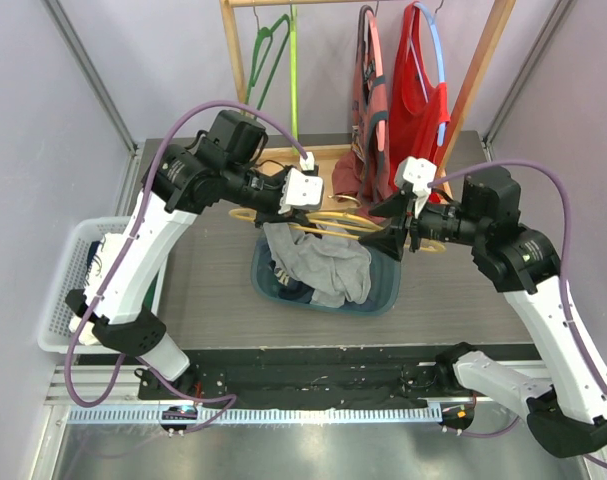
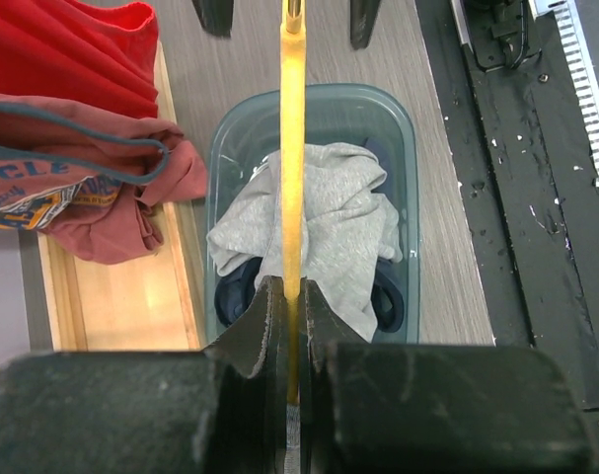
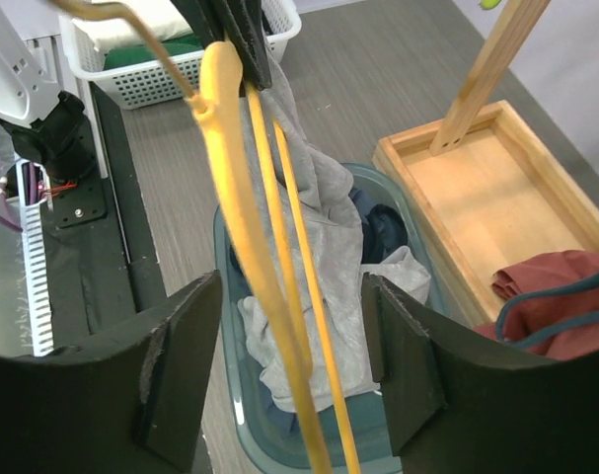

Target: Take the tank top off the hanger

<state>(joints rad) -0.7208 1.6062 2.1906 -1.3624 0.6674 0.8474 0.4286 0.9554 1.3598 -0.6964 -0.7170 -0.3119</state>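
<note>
A yellow hanger (image 1: 335, 222) hangs level over a blue-grey bin (image 1: 383, 300). My left gripper (image 2: 292, 291) is shut on one end of the hanger (image 2: 292, 148). The grey tank top (image 1: 318, 262) droops from the hanger near that gripper, and most of it lies bunched in the bin (image 2: 398, 104). My right gripper (image 3: 291, 326) is open at the other end. The hanger's bars (image 3: 235, 207) run between its fingers without touching either pad. In the right wrist view the tank top (image 3: 324, 227) trails down below the bars.
A wooden rack stands behind the bin on a tray base (image 1: 333, 155). From it hang a red top (image 1: 418, 90), a maroon top (image 1: 368, 110) and a green hanger (image 1: 273, 50). A white basket (image 1: 63, 290) sits at the left table edge.
</note>
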